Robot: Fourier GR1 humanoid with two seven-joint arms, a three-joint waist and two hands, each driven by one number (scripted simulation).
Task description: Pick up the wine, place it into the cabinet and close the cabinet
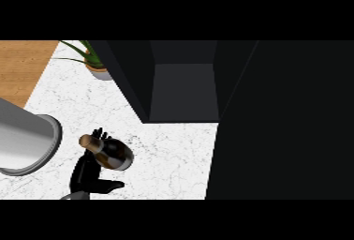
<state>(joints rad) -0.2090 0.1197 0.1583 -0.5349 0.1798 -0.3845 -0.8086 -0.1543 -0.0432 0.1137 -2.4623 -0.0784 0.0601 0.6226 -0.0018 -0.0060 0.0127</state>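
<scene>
The wine bottle is dark with a tan cork end and a pale band, and it shows at the lower left over the white marble counter. It leans with its neck pointing up-left. My left hand is against the bottle's left side. Its fingertips reach round past the neck, and the thumb juts out to the right below the bottle. The dark cabinet stands open up and to the right of the bottle, its inside bare. Its door swings out along the right side. My right hand is out of sight.
A large grey round container stands close on the left of the bottle. A potted green plant sits at the back, next to the cabinet's left wall. Beyond the counter's left edge lies a wooden surface.
</scene>
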